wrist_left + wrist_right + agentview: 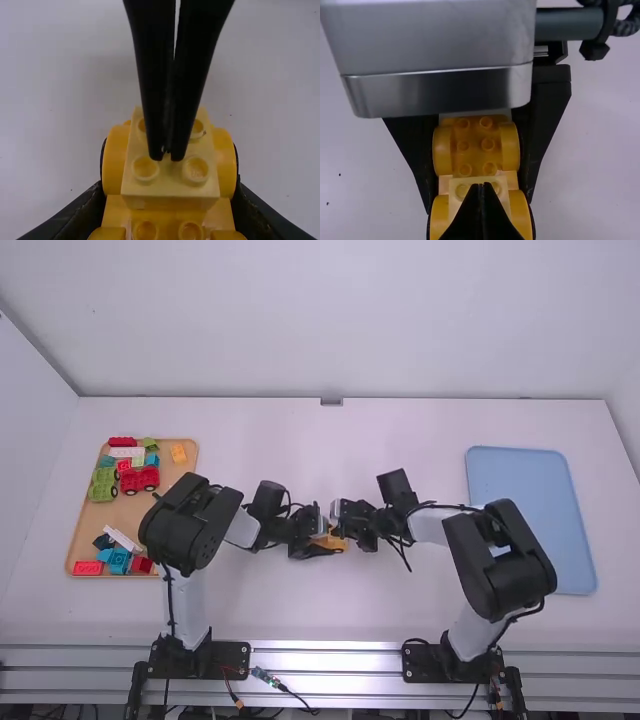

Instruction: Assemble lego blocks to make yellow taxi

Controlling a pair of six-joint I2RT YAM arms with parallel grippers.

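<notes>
At the middle of the table in the high view, my left gripper [328, 533] and my right gripper [341, 520] meet over an orange-yellow car body [333, 543]. In the left wrist view, my left gripper [170, 185] is shut on that car body [117, 165], a finger on each side. A pale yellow brick [170, 184] with studs sits on top of it. My right gripper [481, 186], its fingertips together, touches the top of the pale brick [457, 192] from above. Studs show on the car body [476, 145] beside the brick.
On the left lies a wooden tray [126, 512] holding a red vehicle [139, 478], a green vehicle [103, 483], an orange brick [178, 453] and several other bricks. A blue tray [522, 480] lies on the right.
</notes>
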